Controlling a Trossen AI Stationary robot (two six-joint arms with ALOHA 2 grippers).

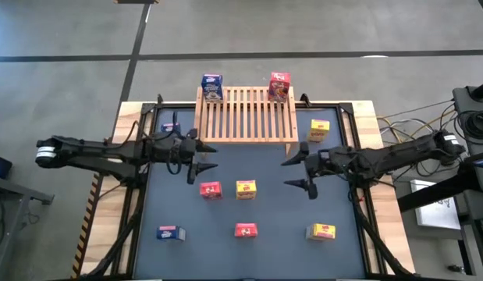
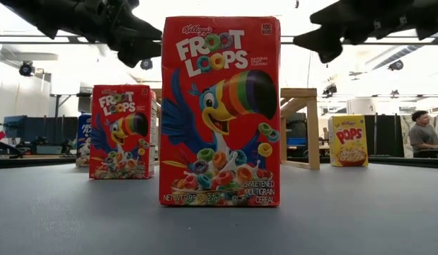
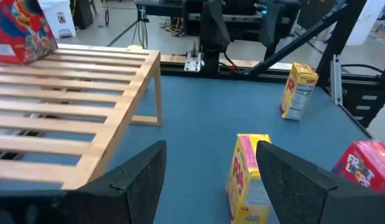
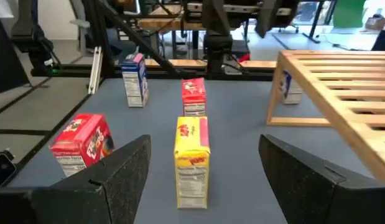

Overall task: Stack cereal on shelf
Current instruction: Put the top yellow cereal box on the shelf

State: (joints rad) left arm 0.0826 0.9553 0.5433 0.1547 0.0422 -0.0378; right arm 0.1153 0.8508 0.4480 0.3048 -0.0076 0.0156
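The left claw (image 1: 207,158) hangs partly open over the tabletop (image 1: 272,254), holding nothing. The right claw (image 1: 299,173) faces it, likewise spread and empty. Between and just ahead of them stand a red cereal box (image 1: 211,190) and a yellow one (image 1: 246,189). Behind both claws sits the shelf (image 1: 246,115), with a blue box (image 1: 212,87) and a red box (image 1: 279,86) on its far edge. Other boxes stand scattered around.
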